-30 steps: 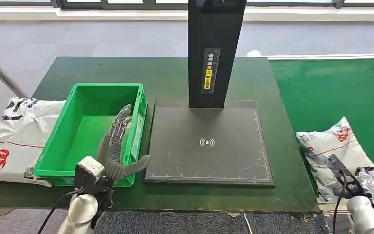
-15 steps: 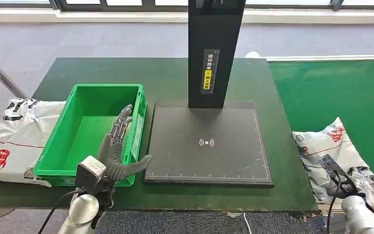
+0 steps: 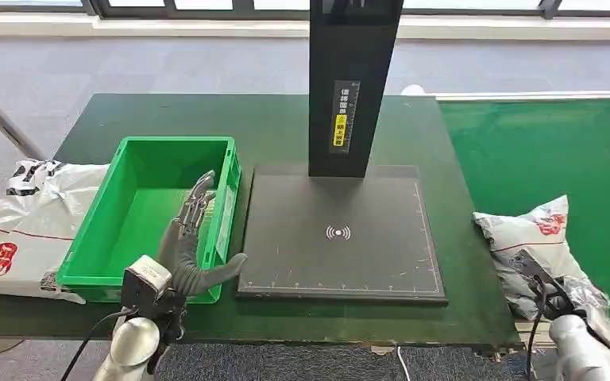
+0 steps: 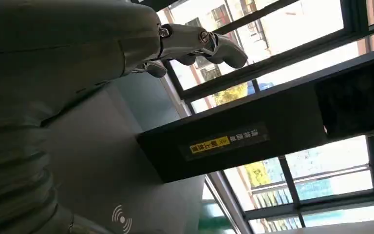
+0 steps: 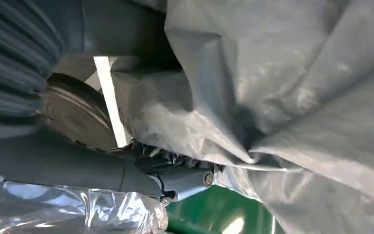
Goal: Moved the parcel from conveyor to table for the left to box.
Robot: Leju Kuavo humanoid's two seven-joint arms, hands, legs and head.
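A white and grey plastic parcel [image 3: 528, 242] with red print lies at the seam between the green conveyor [image 3: 556, 143] and the dark table [image 3: 270, 127]. My right hand [image 3: 573, 300] grips its near corner. In the right wrist view the grey film [image 5: 282, 97] is bunched around the dark fingers [image 5: 126, 175]. My left hand [image 3: 194, 238] hovers open, fingers spread, over the right wall of the green box [image 3: 95, 246]. The left wrist view shows its fingers [image 4: 209, 41] extended and holding nothing.
A black scanner pad [image 3: 341, 234] with a tall black post [image 3: 353, 79] fills the table's middle, between the box and the parcel. Another printed parcel [image 3: 24, 222] lies on the table's left edge, beside the box.
My right hand has drawn the parcel a little to the left, toward the table. The left hand has stayed where it was.
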